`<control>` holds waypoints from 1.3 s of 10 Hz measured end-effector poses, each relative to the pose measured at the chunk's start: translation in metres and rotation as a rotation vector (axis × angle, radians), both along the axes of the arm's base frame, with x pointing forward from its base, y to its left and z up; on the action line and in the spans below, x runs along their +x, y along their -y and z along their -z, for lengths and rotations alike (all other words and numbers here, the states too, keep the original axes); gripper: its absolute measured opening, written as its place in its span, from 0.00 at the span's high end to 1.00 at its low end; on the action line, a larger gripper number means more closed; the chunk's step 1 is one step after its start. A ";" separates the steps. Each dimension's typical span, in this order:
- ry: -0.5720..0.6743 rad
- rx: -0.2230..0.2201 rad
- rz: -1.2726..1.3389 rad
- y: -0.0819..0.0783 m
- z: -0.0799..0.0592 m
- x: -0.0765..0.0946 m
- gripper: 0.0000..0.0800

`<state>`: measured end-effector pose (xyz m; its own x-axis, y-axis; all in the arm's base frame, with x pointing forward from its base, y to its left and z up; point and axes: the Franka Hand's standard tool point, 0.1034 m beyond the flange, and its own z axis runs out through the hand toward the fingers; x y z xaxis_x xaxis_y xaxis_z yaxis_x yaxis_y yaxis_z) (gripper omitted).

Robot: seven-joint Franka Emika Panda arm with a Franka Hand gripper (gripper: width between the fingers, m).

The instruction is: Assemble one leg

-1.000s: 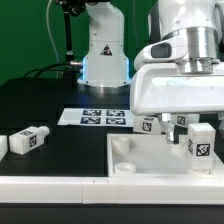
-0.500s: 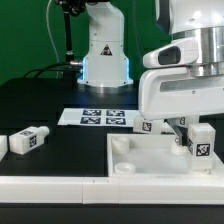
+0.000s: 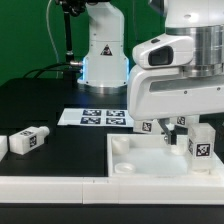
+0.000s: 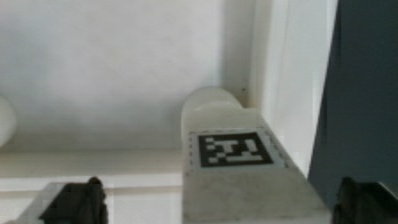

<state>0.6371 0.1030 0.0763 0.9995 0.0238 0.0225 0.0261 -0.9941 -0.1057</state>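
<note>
A leg (image 3: pixel 200 143), a small white block with a black-and-white tag, stands upright in the near right corner of the large white panel (image 3: pixel 140 162). My gripper (image 3: pixel 186 130) hangs just over it. In the wrist view the leg (image 4: pixel 235 150) lies between my two dark fingertips (image 4: pixel 75 200), which stand wide apart and clear of its sides. The gripper (image 4: pixel 222 203) is open and holds nothing. A second leg (image 3: pixel 27 141) lies on the black table at the exterior view's left. Tags of other legs (image 3: pixel 146 126) show behind the hand.
The marker board (image 3: pixel 95 117) lies flat on the table behind the panel. The robot base (image 3: pixel 103 50) stands at the back. The panel's raised rim (image 4: pixel 267 60) runs right beside the leg in the wrist view. A white bar (image 3: pixel 60 185) lies along the front.
The hand has turned a little since half a second ago. The leg in the panel corner has not moved.
</note>
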 end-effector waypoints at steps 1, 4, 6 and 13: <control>0.002 0.000 0.011 0.001 -0.001 0.001 0.19; -0.010 0.003 0.102 0.001 0.000 0.001 0.40; -0.025 0.007 0.242 0.000 0.000 0.000 0.61; -0.085 0.049 0.994 -0.003 0.002 0.002 0.64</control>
